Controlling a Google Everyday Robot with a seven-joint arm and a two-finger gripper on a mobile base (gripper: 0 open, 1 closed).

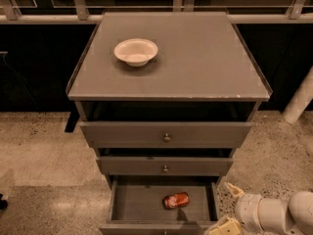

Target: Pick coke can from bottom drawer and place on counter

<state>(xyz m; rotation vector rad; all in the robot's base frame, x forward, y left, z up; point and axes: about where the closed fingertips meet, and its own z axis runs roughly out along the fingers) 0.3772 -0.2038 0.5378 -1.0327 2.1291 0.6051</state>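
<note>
The coke can (176,200) lies on its side in the open bottom drawer (137,204), right of its middle. The counter (200,58) is the grey top of the cabinet. My gripper (226,208) is at the bottom right, just outside the drawer's right side and right of the can. Its two pale fingertips (234,190) stand apart, open and empty. The white arm (274,213) runs off the right edge.
A white bowl (136,51) stands on the counter's left part. Two knobbed drawers (166,137) above the bottom one are slightly pulled out. A white post (301,99) stands at the right. A railing runs behind the cabinet.
</note>
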